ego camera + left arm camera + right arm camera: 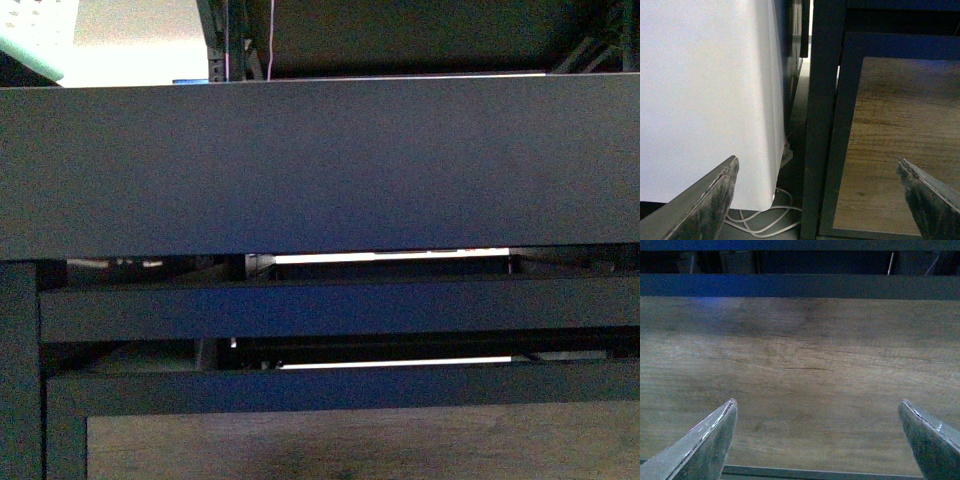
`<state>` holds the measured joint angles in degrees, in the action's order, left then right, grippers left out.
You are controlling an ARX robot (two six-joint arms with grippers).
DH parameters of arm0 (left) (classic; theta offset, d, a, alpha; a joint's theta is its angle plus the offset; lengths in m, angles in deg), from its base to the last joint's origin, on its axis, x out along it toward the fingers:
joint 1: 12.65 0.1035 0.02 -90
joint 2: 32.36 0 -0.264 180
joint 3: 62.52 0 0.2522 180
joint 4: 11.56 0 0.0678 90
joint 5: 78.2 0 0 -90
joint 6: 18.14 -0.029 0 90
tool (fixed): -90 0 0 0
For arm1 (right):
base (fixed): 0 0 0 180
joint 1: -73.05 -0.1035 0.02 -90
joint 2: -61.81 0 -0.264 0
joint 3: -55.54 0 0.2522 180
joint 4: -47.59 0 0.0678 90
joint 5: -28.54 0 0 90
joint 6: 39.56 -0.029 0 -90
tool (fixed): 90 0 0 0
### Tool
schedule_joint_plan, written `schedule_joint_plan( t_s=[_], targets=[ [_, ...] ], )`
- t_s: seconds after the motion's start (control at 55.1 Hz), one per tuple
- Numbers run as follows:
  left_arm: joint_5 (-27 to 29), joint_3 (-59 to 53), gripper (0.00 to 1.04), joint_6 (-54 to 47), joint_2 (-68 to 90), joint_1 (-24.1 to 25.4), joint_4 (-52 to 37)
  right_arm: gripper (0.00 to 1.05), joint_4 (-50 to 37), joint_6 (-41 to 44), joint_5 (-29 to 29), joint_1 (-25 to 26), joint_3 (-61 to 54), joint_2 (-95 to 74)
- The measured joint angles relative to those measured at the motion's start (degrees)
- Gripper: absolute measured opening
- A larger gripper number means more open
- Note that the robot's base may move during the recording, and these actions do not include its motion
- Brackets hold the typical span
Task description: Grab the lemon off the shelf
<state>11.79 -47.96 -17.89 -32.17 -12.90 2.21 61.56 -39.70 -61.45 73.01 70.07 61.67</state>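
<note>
We count one shelf (320,170). In the front view it shows three black horizontal bands and one wood-grain panel (360,445). We count two grippers, the left gripper (817,161) and the right gripper (817,402), each showing two fingers. We also count one white sheet (705,100) and one coil of white cable (760,225).

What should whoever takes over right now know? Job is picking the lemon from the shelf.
shelf: fills the front view at close range; the tray tops are hidden from this angle.
lemon: not seen in any view.
left gripper: open, empty, low by the shelf's corner post, white cable on the floor nearby.
right gripper: open, empty, facing the wood-grain panel.
Done: nothing grasped.
Left to do: find the lemon, grasp it, lift it off.
</note>
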Motion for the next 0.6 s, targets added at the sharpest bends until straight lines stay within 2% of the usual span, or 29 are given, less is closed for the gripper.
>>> schedule_joint_plan(
  t_s=[0.599],
  targets=[
    [0.0,0.0,0.97,0.0,0.0,0.0,0.0,0.97,0.0,0.0,0.0,0.0,0.0,0.0]
  ],
)
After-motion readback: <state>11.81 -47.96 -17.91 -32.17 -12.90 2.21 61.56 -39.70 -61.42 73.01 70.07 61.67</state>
